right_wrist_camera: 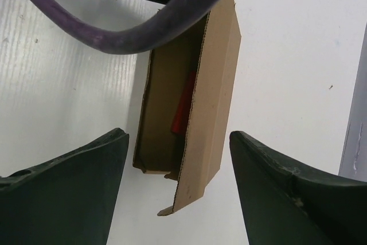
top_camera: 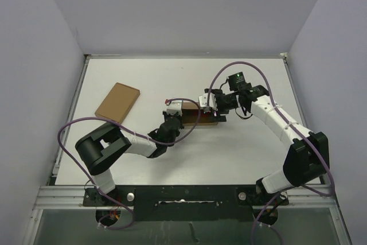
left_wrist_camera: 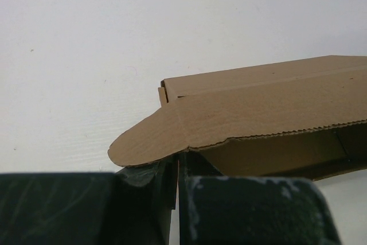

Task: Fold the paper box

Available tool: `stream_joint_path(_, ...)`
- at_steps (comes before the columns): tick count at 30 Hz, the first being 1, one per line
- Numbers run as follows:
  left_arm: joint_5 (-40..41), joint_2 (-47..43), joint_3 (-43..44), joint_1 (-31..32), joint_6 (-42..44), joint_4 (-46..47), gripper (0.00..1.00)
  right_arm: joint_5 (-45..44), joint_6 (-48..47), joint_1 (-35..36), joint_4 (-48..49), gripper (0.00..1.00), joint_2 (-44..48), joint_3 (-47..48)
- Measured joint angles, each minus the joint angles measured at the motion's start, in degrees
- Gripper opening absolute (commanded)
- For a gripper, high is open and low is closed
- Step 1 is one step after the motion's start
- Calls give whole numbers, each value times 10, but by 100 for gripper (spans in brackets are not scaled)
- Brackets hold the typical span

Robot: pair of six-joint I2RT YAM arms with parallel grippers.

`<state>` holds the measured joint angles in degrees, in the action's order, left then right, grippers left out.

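Left pincer point(top_camera: 170, 120) and right pincer point(top_camera: 213, 107) flank the paper box point(top_camera: 192, 116), its long axis running between them. Left wrist: the closed pincer seemingly pinches the box's end. Right wrist: wide-open fingers point(right_wrist_camera: 69, 187) straddle the box, which lies lengthwise ahead.

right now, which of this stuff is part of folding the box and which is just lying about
job: paper box, left gripper shut on its edge, right gripper open by it
lying about: flat cardboard rectangle, red block inside the box
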<state>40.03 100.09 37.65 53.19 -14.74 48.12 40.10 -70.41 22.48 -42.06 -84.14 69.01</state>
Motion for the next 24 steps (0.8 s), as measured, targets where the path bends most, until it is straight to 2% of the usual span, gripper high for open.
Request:
stream_joint_path(12, 0, 0, 0, 0, 0, 0, 0, -40, 22, 8, 44, 63, -9, -14)
stream_joint_path(17, 0, 0, 0, 0, 0, 0, 0, -56, 31, 20, 61, 55, -10, -28)
stream_joint_path(19, 0, 0, 0, 0, -1, 0, 0, -64, 35, 23, 69, 50, -11, -34)
stream_joint_path(24, 1, 0, 0, 0, -5, 0, 0, -90, 40, 30, 94, 28, -17, -44)
